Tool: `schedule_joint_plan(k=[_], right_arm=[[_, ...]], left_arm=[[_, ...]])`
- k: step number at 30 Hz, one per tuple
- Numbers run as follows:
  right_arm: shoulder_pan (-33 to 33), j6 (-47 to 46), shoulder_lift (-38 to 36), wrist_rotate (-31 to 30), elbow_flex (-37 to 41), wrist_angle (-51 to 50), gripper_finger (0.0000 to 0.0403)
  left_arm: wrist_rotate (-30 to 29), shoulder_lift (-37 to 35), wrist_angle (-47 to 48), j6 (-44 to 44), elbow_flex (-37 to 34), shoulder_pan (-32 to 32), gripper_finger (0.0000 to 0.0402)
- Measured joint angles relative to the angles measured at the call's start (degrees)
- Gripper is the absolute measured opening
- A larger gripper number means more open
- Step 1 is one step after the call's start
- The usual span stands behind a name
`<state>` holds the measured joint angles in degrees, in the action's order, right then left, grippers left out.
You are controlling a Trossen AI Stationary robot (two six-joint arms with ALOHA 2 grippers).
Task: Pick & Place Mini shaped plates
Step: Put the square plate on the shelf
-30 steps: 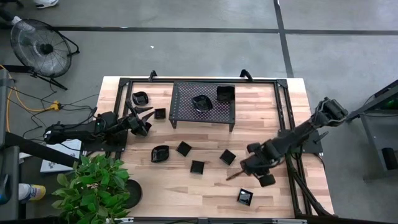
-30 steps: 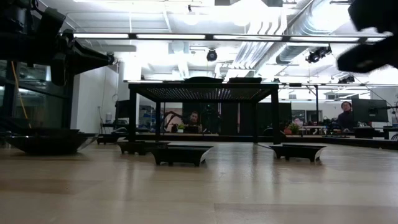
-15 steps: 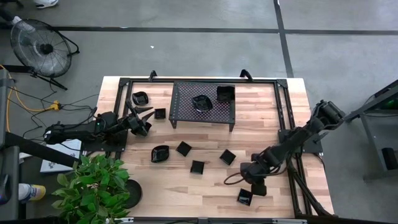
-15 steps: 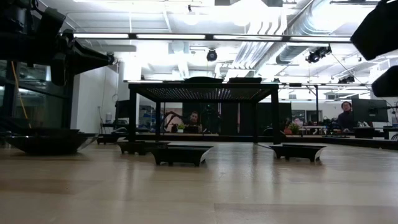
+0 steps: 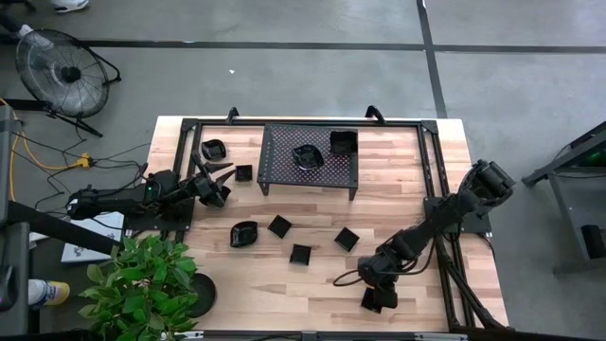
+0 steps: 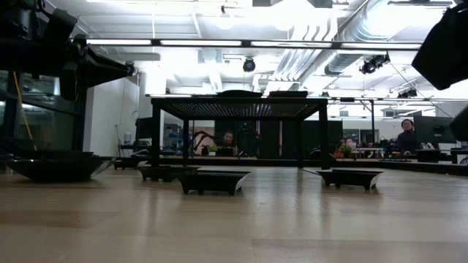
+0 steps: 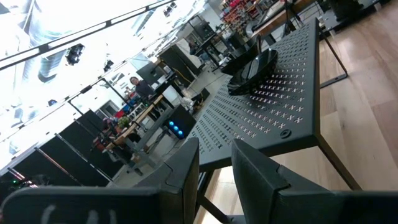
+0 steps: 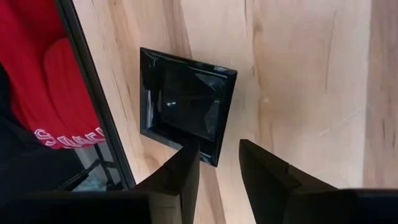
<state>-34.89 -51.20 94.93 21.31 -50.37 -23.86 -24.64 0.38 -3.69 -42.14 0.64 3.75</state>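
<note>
Several small glossy black plates lie on the wooden table: a scalloped one (image 5: 244,233), square ones (image 5: 279,225) (image 5: 300,254) (image 5: 347,239), and others at the far left (image 5: 214,149) (image 5: 243,173). Two more (image 5: 308,156) (image 5: 343,143) rest on the perforated rack (image 5: 279,161). My right gripper (image 5: 373,287) (image 8: 219,163) hovers open, tilted downward, just over a square plate (image 8: 186,102) (image 5: 371,303) near the table's front edge; the plate's nearest corner shows between the fingertips. My left gripper (image 5: 220,180) (image 7: 214,168) waits level at the table's left, beside the rack, fingers slightly apart and empty.
A black metal frame (image 5: 431,170) borders the table. A potted plant (image 5: 142,284) stands at the near left corner. The table's near edge (image 5: 379,330) lies close in front of the front plate. Bare wood (image 5: 284,294) stretches left of that plate. People sit in the room beyond (image 6: 230,139).
My right gripper has moved toward the table's near edge and down, coming over the square plate by the front edge, and its wrist has rolled and tipped more steeply downward. Its finger gap looks unchanged. The plates have kept their places.
</note>
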Motion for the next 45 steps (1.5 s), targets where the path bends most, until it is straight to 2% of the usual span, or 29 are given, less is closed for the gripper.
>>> schedule_joint_plan(k=[7, 14, 25, 45], right_arm=[[0.06, 0.09, 0.36, -1.47, -0.02, 0.22, 0.0108], [0.09, 0.22, 2.67, -0.62, -0.04, 4.29, 0.0108], [0.40, 0.63, 2.98, 0.13, -0.04, 4.90, 0.0106], [0.45, 2.54, 4.86, 1.96, -0.04, 8.25, 0.0022]], left_arm=[[0.00, 0.02, 0.00, -0.01, 0.00, 0.00, 0.0092], [-0.02, 0.02, -0.01, -0.01, 0.00, 0.00, 0.0092], [-0.02, 0.02, 0.01, -0.01, 0.00, -0.02, 0.0092], [-0.02, 0.00, -0.01, -0.01, 0.00, 0.00, 0.0092]])
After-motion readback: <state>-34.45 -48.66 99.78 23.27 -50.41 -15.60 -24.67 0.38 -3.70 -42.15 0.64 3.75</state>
